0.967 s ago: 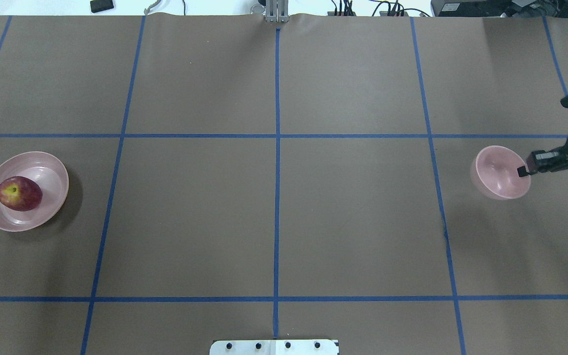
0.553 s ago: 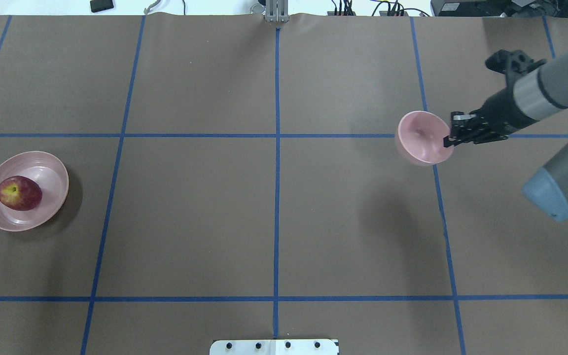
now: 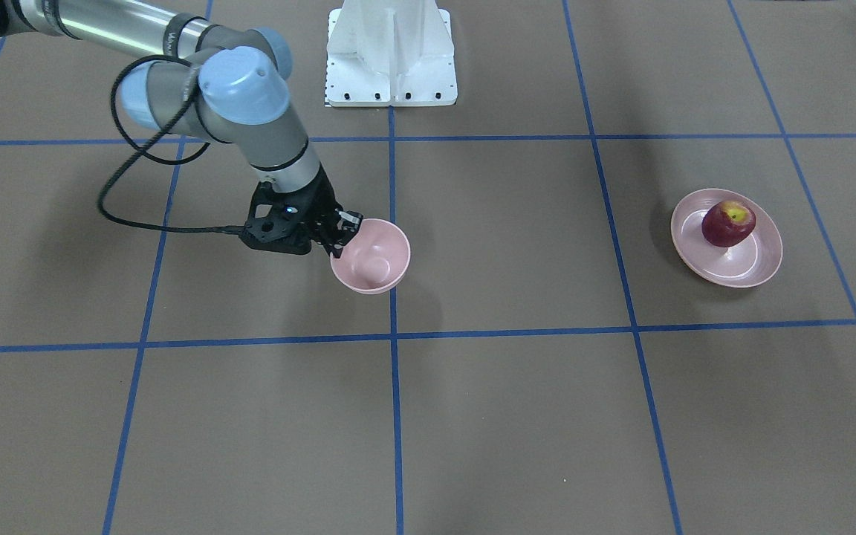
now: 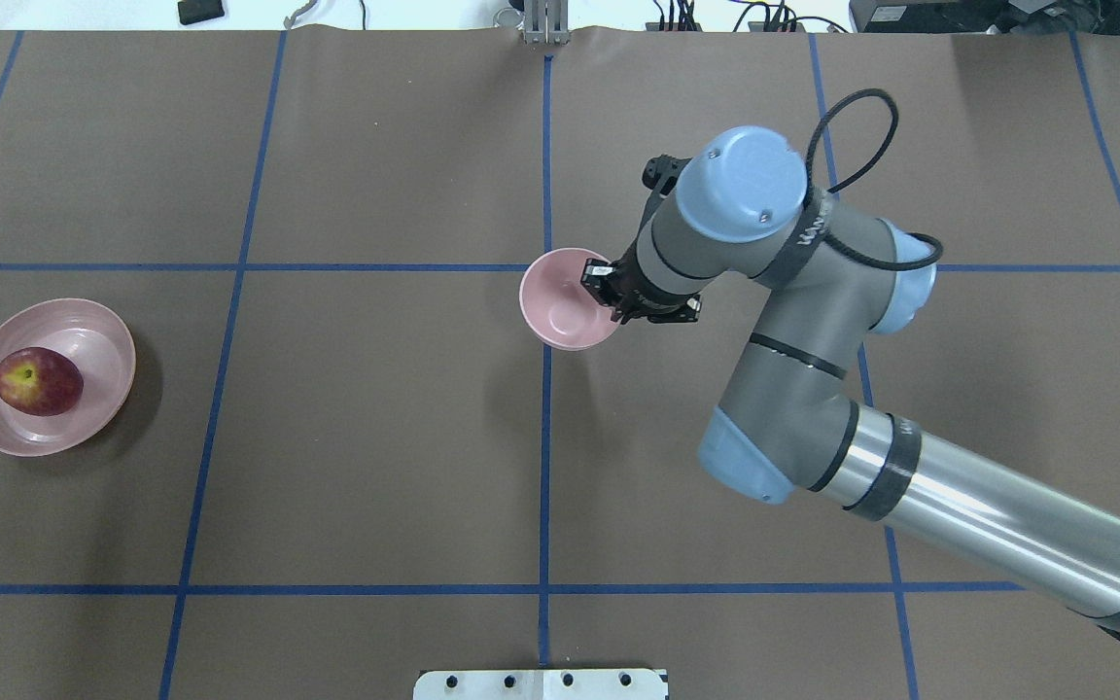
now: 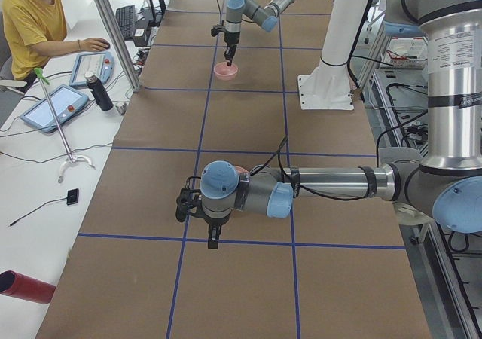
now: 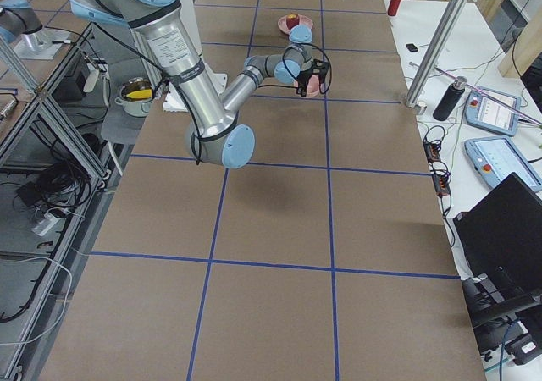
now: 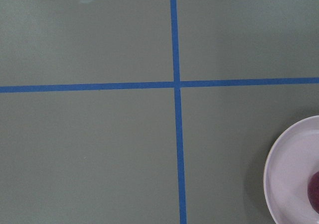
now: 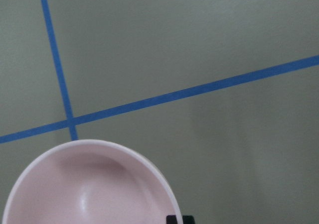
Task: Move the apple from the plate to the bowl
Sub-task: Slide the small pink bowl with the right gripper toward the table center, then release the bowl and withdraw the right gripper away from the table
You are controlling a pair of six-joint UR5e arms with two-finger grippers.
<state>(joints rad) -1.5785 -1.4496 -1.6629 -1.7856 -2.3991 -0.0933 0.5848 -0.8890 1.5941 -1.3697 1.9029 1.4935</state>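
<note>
The dark red apple [image 4: 38, 381] lies on the shallow pink plate [image 4: 105, 335] at the table's left end, on the right in the front view [image 3: 728, 223]. My right gripper [image 4: 604, 289] is shut on the near rim of the small deep pink bowl [image 4: 565, 313] and holds it tilted above the table by the centre tape line. The bowl is empty [image 3: 372, 256]. The right wrist view shows its inside [image 8: 89, 194]. My left gripper [image 5: 215, 237] shows only in the left side view, near the plate; I cannot tell its state. The left wrist view catches the plate's edge [image 7: 289, 174].
Blue tape lines [image 4: 545, 437] divide the brown table into squares. The white robot base [image 3: 391, 52] stands at the robot's edge. An operator [image 5: 30, 22] sits at a desk with tablets beyond the far edge.
My right arm has carried the bowl from the table's right end leftward to the centre line. The apple and plate have not moved.
</note>
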